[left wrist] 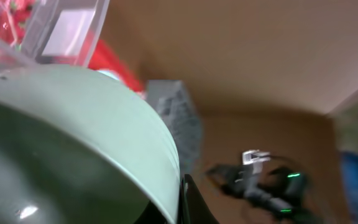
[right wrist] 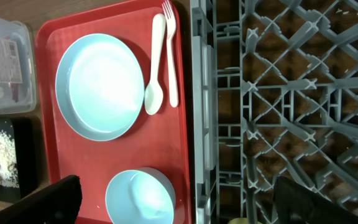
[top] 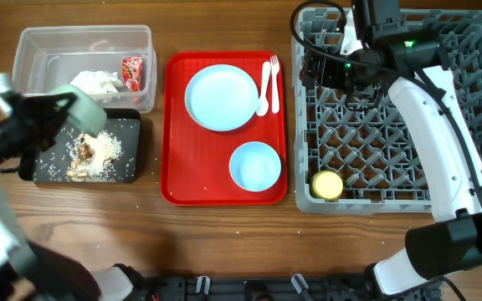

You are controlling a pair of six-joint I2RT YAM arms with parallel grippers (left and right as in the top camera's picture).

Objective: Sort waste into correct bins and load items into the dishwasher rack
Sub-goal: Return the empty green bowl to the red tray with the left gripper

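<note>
Two bowls: one bowl (top: 255, 165) lay on the red tray (top: 174, 167); left of that tray, the left gripper (top: 67, 109) pinched the tilted bowl (top: 89, 114) above the black tray (top: 48, 171). Right of it, the right gripper (right wrist: 176, 186) gaped over the rack (top: 375, 150). Wrapper (top: 132, 70) print was illegible.

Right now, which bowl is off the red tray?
The bowl in the left hand, over the black tray; the other bowl sits on the red tray.

Your left wrist view is all blur, its lower left filled by the bowl (left wrist: 73, 143), with the fingertips of your left gripper (top: 61, 113) showing at the bottom edge, and between the tips of your right gripper (right wrist: 188, 202) the second bowl (right wrist: 140, 198) is cut by the bottom edge.
</note>
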